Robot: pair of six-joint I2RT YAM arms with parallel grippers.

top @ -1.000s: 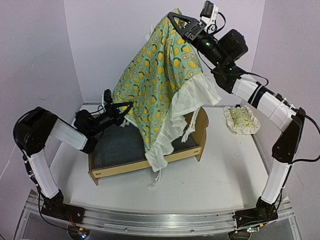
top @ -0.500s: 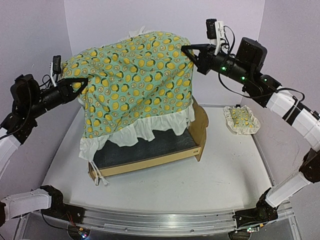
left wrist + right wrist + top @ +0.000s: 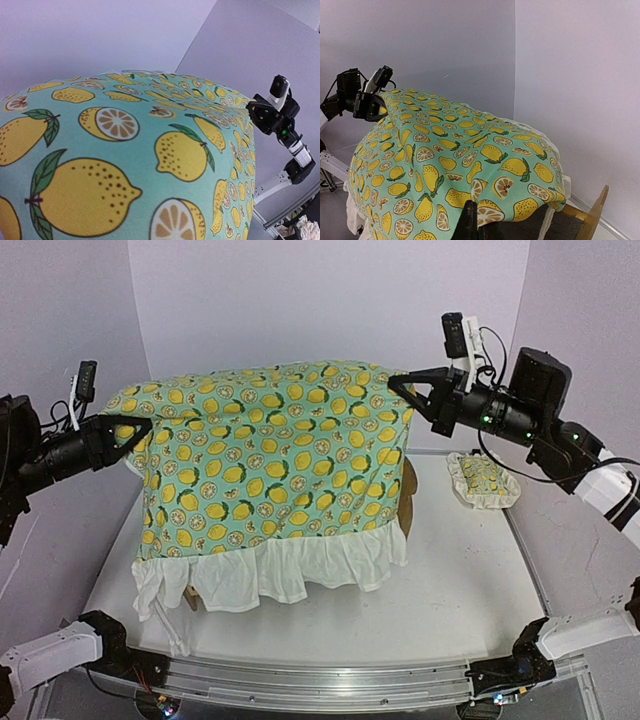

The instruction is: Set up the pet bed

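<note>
A: Green blanket [image 3: 270,480], top view: bunched a second ago, now taut between left gripper [image 3: 137,427] and right gripper [image 3: 398,386], both clamped on its corners.
B: Left wrist?
A: Mostly cloth. Right wrist shows pet bed [image 3: 596,212] beneath the fingers; lowering looks next.

3 plain, matte, pale lavender panels close in the scene: a back wall [image 3: 300,310], a left side wall [image 3: 60,320] and a right side wall [image 3: 590,300]. They meet at 2 straight vertical seams. Below them lies a white table top [image 3: 450,580], faintly scuffed, with a brushed aluminium rail [image 3: 320,680] along its near edge. The light is soft and even, casting only weak shadows on the table. In the right wrist view 1 panel looks shadier than its neighbour.
</note>
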